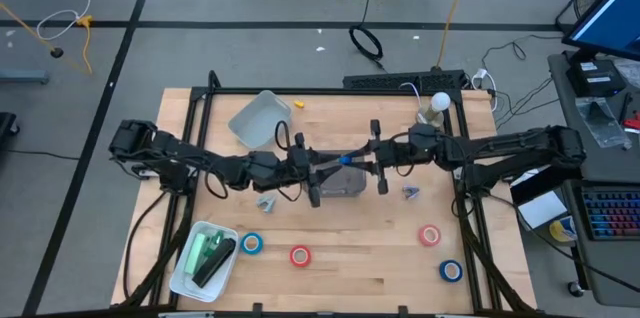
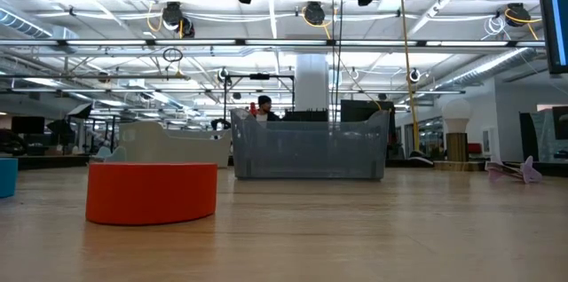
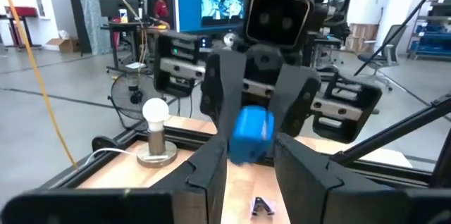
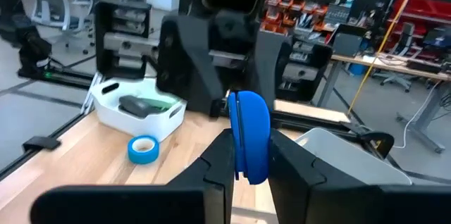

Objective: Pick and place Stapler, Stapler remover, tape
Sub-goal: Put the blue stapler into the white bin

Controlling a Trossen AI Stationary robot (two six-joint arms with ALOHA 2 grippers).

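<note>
A small blue stapler [image 1: 346,160] hangs in the air over the grey bin [image 1: 340,186] at mid-table. My left gripper [image 1: 335,164] reaches it from the left and my right gripper [image 1: 357,161] from the right, tip to tip, only the right one shut on it. Two blue tape rolls [image 1: 251,244] [image 1: 451,271] and two red ones [image 1: 300,255] [image 1: 430,236] lie flat on the near half of the table. A purple staple remover [image 1: 411,192] lies right of the bin, and another small one [image 1: 266,201] lies left of it. My left gripper has the stapler's end [image 3: 239,155] between its two part-open fingers, coming level from the table's left. The stapler is clear of the bin below. My right gripper pinches the stapler's two flat sides [image 4: 248,160] between its fingertips, level, from the table's right. In its wrist view the stapler stands on edge, narrow and upright, and lifted clear.
A white tray [image 1: 186,276] at the near left holds a green and a black stapler. A clear bin [image 1: 258,118] lies tipped at the far left, and a bulb lamp [image 1: 437,106] stands at the far right. A black frame edges the table.
</note>
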